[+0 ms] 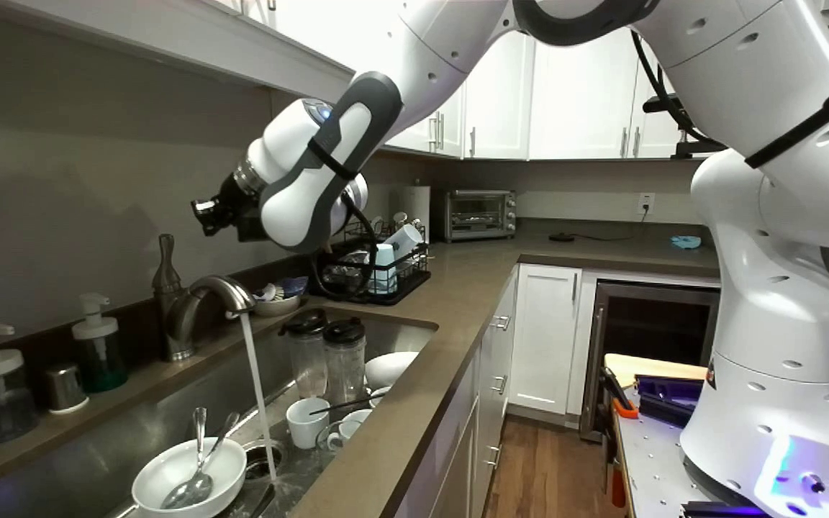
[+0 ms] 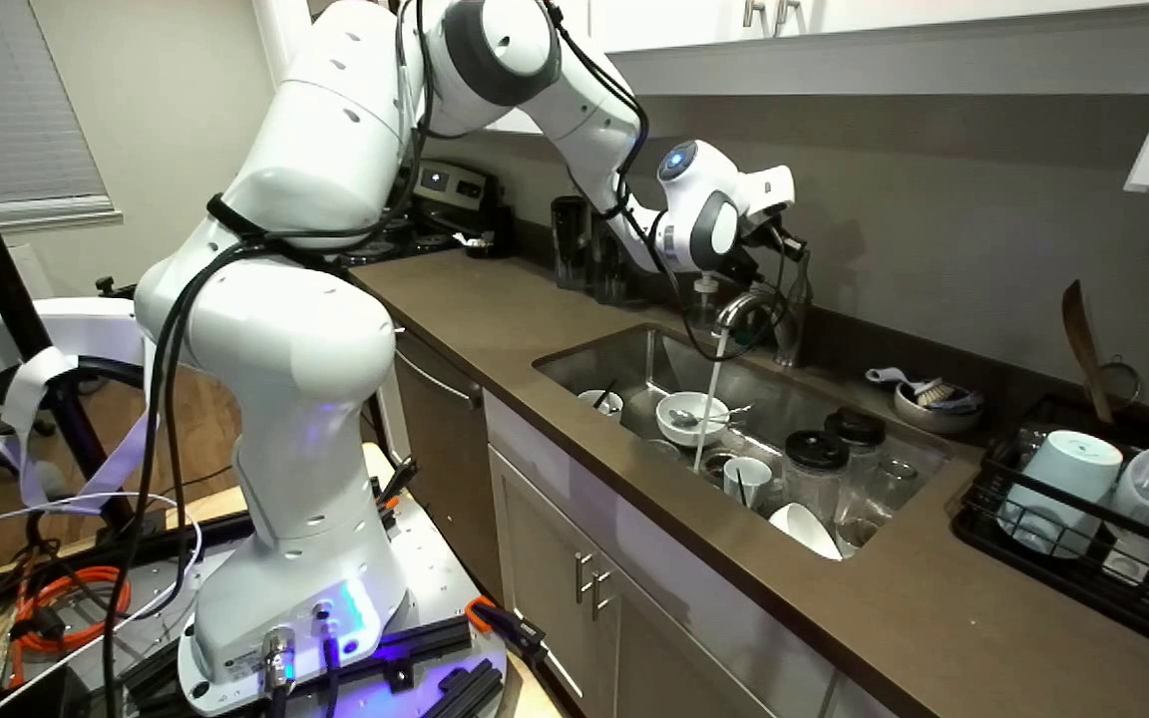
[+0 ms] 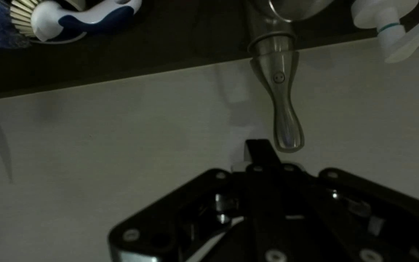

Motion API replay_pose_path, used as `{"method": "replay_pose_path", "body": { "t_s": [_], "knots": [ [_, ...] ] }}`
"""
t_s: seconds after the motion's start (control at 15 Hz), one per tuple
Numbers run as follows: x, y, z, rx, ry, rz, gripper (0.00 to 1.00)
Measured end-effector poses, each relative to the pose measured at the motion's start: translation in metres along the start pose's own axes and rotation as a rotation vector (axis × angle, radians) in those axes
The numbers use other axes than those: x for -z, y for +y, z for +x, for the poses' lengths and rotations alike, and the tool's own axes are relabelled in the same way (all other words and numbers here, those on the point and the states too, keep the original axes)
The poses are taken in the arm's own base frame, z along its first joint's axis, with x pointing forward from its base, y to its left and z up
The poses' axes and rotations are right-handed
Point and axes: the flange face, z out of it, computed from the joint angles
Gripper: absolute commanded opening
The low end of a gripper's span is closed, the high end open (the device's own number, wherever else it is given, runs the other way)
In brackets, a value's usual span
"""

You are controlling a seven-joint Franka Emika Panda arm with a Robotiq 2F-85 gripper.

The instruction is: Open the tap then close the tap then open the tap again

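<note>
Gooseneck tap on left edge of sink in exterior view, running: water stream falls into sink. Fingers pressed together, nothing held, near tip of lever handle; no contact apparent. Reads as opening done; can't tell whether first or last. If first, closing is next: likely calls for lining fingers up with lever handle, then pushing, no grasp, until water stream stops.

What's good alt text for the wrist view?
Shut black gripper at bottom, its tip appearing beside the end of the metal tap lever, against a gray wall. A scrub brush shows upper left, a white pump head upper right.
</note>
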Motion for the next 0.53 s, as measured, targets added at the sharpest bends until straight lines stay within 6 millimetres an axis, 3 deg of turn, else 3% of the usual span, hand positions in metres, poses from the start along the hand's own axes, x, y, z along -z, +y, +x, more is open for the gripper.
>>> {"method": "replay_pose_path", "body": {
  "t_s": [0.53],
  "knots": [
    [0.010, -0.002, -0.014, -0.026, 0.003, -0.003, 0.00]
  ]
}}
